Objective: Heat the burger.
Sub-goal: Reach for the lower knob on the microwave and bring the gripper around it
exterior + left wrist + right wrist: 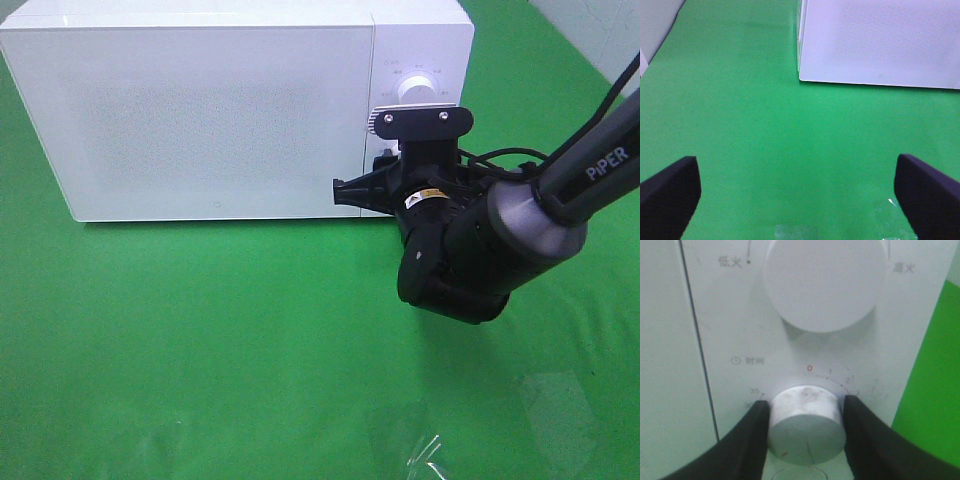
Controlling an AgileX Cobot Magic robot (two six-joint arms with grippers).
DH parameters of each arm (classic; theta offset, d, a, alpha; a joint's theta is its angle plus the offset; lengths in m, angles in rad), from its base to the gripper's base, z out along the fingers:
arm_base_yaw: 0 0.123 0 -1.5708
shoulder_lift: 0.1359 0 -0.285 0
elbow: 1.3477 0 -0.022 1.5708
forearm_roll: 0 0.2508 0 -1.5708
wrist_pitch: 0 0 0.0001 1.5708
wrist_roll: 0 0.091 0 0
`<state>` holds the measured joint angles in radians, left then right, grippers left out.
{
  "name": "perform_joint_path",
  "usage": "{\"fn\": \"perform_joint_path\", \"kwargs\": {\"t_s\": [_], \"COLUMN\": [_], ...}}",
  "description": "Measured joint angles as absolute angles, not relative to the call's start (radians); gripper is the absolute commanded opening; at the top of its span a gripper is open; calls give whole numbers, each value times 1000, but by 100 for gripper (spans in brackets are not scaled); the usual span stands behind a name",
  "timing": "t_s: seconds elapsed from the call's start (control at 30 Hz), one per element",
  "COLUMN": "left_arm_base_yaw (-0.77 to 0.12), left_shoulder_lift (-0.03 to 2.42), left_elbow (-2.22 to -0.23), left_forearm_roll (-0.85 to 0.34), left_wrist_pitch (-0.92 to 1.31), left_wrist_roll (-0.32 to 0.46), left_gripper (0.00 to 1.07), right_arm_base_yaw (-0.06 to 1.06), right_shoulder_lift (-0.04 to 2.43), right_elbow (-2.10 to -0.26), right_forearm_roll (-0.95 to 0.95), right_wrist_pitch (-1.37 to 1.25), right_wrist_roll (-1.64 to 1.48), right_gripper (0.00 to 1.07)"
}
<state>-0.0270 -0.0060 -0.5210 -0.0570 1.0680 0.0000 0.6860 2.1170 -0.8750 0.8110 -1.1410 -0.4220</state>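
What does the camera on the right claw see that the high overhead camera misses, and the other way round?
Only the right wrist view: the right claw pinching the white round timer dial, with printed numbers around it. Only the high view: the whole white box-shaped microwave, door shut, and the black robot arm. Both: the large white round upper knob.

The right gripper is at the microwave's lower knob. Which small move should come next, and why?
Probably turn the timer knob clockwise, the way its numbers rise. The fingers of the right gripper seem to press both its sides, and the microwave door looks shut, so setting time seems due.
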Motion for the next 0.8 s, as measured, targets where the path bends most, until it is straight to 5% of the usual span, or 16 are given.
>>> {"fn": "perform_joint_path", "kwargs": {"t_s": [0.03,0.53,0.8], "left_arm_base_yaw": [-27,-27,-27], "left_shoulder_lift": [-6,-6,-6], "left_elbow": [-521,-521,-521], "left_forearm_roll": [-57,-57,-57], "left_wrist_pitch": [1068,1068,1068], "left_wrist_roll": [0,0,0], "left_gripper": [98,98,98], "right_arm_base_yaw": [686,681,670], "right_shoulder_lift": [2117,2117,2118], "right_elbow": [-874,-863,-844], "right_forearm_roll": [809,764,697], "right_wrist_pitch": [-1144,-1154,-1172], "right_wrist_roll": [-422,-338,147], "right_gripper": [0,0,0]}}
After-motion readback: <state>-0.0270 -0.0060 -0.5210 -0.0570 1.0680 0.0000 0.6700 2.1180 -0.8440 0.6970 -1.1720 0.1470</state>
